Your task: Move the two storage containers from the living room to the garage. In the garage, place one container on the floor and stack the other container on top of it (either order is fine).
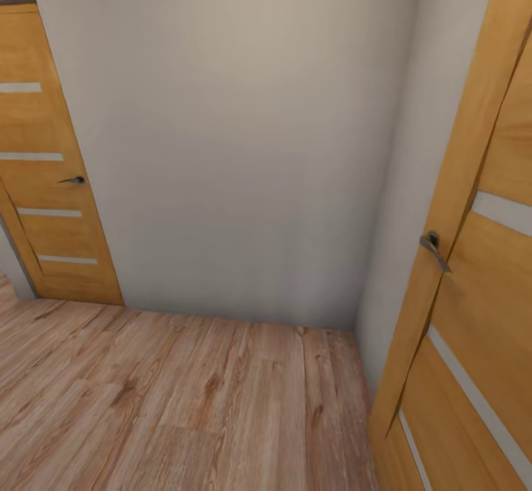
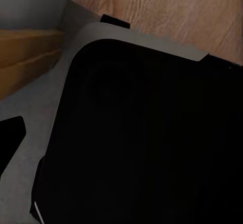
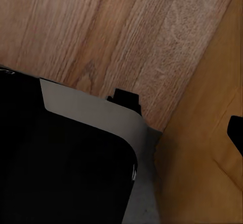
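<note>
Floor (image 1: 185, 402): light wood planks, visible grain, matt. Wall (image 1: 244, 143): smooth pale paint, matt. Doors (image 1: 44, 180): orange-brown wood, satin, pale inset strips. Door handle (image 1: 434, 248): grey metal. Robot base (image 2: 152, 143): smooth black surface, grey rim.

The head view looks forward and down into a room corner, facing a pale wall (image 1: 236, 143) with a wooden door (image 1: 44, 173) at the left and a second door (image 1: 473, 291) close at the right, plank floor (image 1: 170, 402) below. The left wrist view looks down, very near the robot's dark base (image 2: 147, 143), with floor (image 2: 167, 6) and wood panelling (image 2: 25, 57) beyond. The right wrist view also looks down, close over the base (image 3: 55, 173), floor (image 3: 101, 32) and a door (image 3: 202, 153). All three views share the plank floor.
</note>
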Motion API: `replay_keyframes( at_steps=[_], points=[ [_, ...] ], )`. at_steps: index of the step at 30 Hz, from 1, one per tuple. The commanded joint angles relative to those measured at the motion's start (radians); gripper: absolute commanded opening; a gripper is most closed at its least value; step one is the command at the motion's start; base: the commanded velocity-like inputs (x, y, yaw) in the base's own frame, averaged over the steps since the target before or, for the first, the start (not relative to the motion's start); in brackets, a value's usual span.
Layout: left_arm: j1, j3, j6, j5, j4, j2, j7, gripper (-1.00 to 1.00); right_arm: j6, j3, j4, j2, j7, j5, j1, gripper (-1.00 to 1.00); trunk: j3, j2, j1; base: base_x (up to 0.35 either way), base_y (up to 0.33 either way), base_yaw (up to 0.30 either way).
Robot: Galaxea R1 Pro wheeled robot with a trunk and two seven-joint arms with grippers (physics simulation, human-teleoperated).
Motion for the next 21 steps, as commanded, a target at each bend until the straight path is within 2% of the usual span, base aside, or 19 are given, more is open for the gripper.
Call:
replay_keyframes(
  at_steps=[1, 21],
  points=[
    [0.000, 0.001, -0.002, 0.004, 0.000, 0.000, -0.001, 1.00, -0.009, 0.004, 0.003, 0.000, 0.001, 0.006, -0.001, 1.00, -0.001, 0.000, 0.001, 0.321, 0.000, 0.000],
    [0.000, 0.001, -0.002, 0.004, 0.000, -0.001, -0.001, 1.00, -0.014, 0.005, 0.003, 0.001, -0.003, 0.008, -0.001, 1.00, -0.001, 0.000, 0.001, 0.321, 0.000, 0.004]
  ],
)
